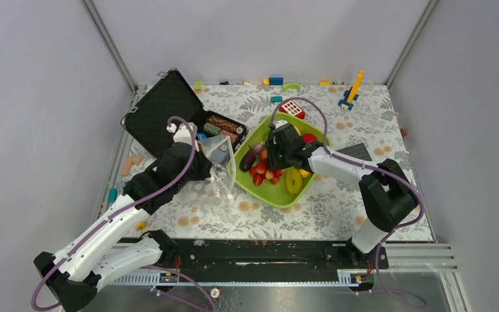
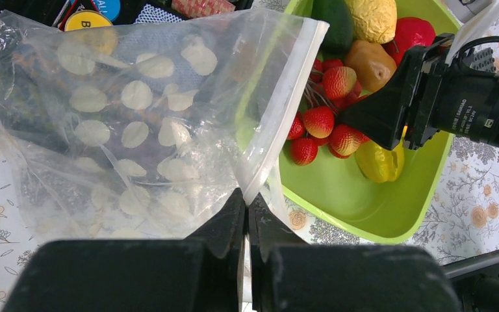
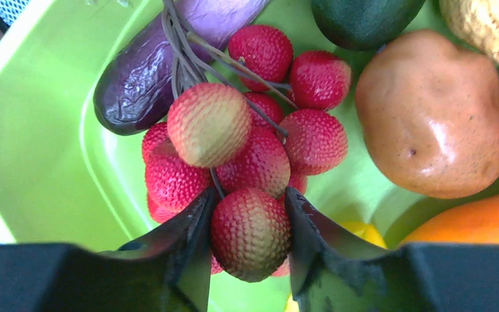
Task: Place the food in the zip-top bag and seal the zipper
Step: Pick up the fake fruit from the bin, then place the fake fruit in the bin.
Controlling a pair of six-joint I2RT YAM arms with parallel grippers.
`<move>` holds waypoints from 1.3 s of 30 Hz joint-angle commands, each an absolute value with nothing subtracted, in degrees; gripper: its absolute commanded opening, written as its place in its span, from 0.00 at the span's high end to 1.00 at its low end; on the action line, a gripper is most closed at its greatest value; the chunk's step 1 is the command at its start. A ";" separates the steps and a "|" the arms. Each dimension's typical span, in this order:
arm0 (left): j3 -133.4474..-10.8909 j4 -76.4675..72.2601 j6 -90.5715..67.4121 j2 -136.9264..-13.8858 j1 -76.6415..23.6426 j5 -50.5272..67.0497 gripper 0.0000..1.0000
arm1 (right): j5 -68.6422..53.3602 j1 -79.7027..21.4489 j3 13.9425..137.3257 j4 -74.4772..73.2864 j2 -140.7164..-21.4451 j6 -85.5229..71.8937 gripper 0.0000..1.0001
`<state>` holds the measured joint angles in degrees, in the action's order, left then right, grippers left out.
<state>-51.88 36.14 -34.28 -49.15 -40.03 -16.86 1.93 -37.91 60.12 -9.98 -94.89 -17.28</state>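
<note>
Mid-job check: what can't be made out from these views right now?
- Slider tab: in no view; left wrist view, the zipper runs under the left pincer.
- Right pincer on the strawberry, right wrist view: whether pads press it, unclear.
- Zip-top bag mouth, top view: too small.

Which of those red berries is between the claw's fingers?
The bottom berry of the bunch: it alone sits between the fingers of the right claw.

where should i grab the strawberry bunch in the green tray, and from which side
Pinch one berry at the free end of the strawberry bunch, coming from above. The berries are round, joined by thin stems that gather near the eggplant, so one berry should lift the rest.
</note>
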 commanded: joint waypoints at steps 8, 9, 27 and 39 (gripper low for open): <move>-52.11 32.78 -33.87 -49.31 -39.73 -14.88 1.00 | 3.66 -37.77 55.90 -8.38 -82.46 -17.26 1.00; -52.12 32.72 -33.96 -49.35 -39.61 -14.76 1.00 | 3.83 -37.75 55.26 -8.34 -80.66 -17.29 1.00; -51.77 30.60 -34.63 -50.61 -39.56 -11.84 1.00 | -12.36 -37.72 59.00 -7.73 -61.36 -16.94 1.00; -51.30 28.44 -35.39 -50.78 -39.50 -6.68 1.00 | -29.33 -39.49 63.20 2.64 -66.69 -23.25 1.00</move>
